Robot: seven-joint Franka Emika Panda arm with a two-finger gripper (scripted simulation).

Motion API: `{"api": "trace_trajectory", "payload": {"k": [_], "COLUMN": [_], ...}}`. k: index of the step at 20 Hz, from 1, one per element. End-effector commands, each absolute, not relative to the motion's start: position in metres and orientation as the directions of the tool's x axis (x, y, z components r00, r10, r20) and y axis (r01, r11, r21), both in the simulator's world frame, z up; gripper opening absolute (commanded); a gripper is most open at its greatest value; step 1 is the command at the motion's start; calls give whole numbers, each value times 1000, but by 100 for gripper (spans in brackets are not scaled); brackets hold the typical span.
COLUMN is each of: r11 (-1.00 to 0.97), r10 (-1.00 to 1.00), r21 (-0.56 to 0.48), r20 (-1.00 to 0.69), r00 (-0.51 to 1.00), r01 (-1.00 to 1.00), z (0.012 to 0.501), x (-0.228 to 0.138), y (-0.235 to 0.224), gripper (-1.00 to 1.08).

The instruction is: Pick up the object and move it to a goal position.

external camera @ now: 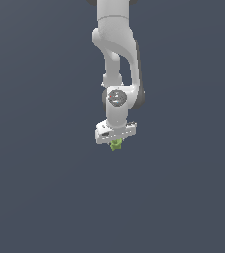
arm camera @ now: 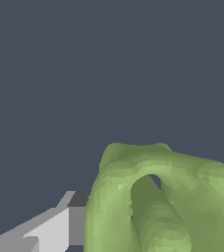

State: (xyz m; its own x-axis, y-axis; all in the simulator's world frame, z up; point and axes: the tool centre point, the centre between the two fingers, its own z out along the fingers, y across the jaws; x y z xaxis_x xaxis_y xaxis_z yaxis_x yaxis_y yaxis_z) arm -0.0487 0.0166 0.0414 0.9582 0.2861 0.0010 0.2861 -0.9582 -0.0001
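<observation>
Much was hidden. In the exterior view the white, glossy robot arm (external camera: pixel 115 59) ran out of the upper edge of the picture, so its base could not be seen, and the white, block-shaped tool (external camera: pixel 116 144) at its lower end covered most of what it carried. Only a small part of the lime-green, lumpy, matte object (external camera: pixel 116 145) peeped out beneath the tool's body, right under its middle. The tool's fingers could not be made out in that view; they were too small and lost behind the green lump.

In the wrist view the lime-green object (arm camera: pixel 173 202) filled the near corner and was cut off by two edges of the picture, so its full outline could not be told. What showed was a rounded, knobby mass with folded ridges and a dark hollow between them, dull rather than shiny. One pale grey, flat-faced finger (arm camera: pixel 50 229) with a darker tip lay just beside the object and seemed to touch its side; the other finger was out of sight behind the lump. The tool appeared closed about the object, gripping it.

The surroundings were a plain, even slate-blue field (external camera: pixel 35 188) with no seam or shadow, and whether the object touched any surface could not be told.
</observation>
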Motion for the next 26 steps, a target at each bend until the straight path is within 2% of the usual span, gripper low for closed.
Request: {"api": "trace_trajectory", "payload": {"k": [1,12,26], "r11": [-958,-958,-958], "r10": [286,286,287], "r21": [0,0,0], "r20": [1,1,1], "r00": [958,958,958], "r01": [286,286,287], "z": [42,85,223], "x": [-49,-43,-23], "y": [16,22,40], "gripper": [-100,-100,-100]}}
